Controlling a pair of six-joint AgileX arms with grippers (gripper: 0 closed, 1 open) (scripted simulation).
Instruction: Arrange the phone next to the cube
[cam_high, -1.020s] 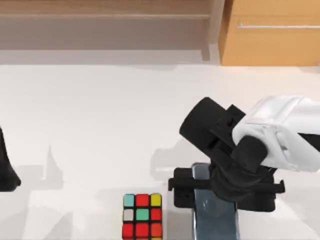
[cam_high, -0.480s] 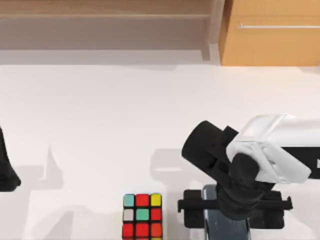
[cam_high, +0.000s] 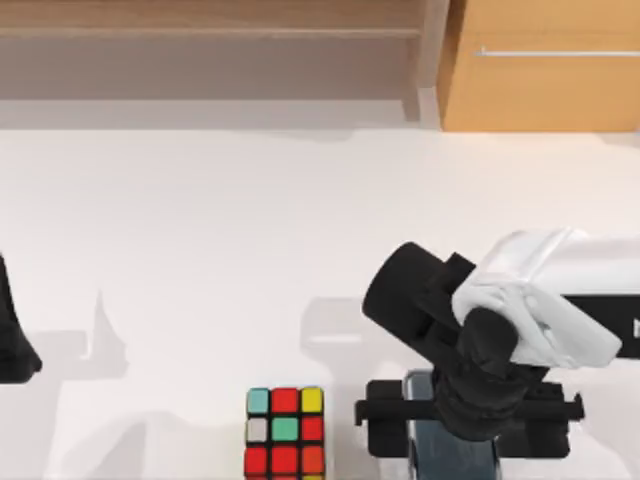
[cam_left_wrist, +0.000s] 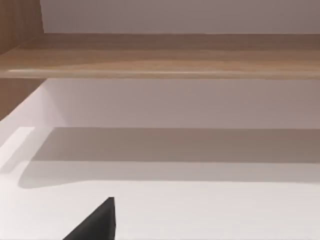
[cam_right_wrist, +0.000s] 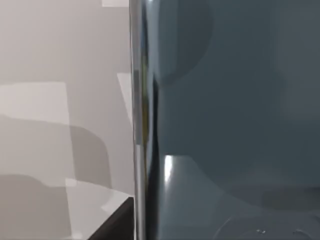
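The cube (cam_high: 285, 432) sits near the table's front edge, with red, teal, yellow, white and orange squares facing up. To its right lies the phone (cam_high: 432, 460), a glossy dark grey-blue slab that runs front to back, with a narrow strip of table between the two. My right gripper (cam_high: 455, 420) comes down over the phone from above and is shut on its long sides. Its wrist hides the phone's middle. The right wrist view has the phone (cam_right_wrist: 225, 125) very close, its silvery rim (cam_right_wrist: 136, 125) against the white table. My left gripper (cam_high: 10, 340) is parked at the far left edge.
A white table (cam_high: 200, 250) spreads out behind and to the left of the cube. A wooden shelf (cam_high: 210, 30) and a wooden cabinet (cam_high: 540, 80) stand along the back. The left wrist view looks at the wooden shelf (cam_left_wrist: 160, 55) over the table.
My right gripper carried the phone a little right and toward the front edge, then nearly stopped. The cube and my left arm have not moved.
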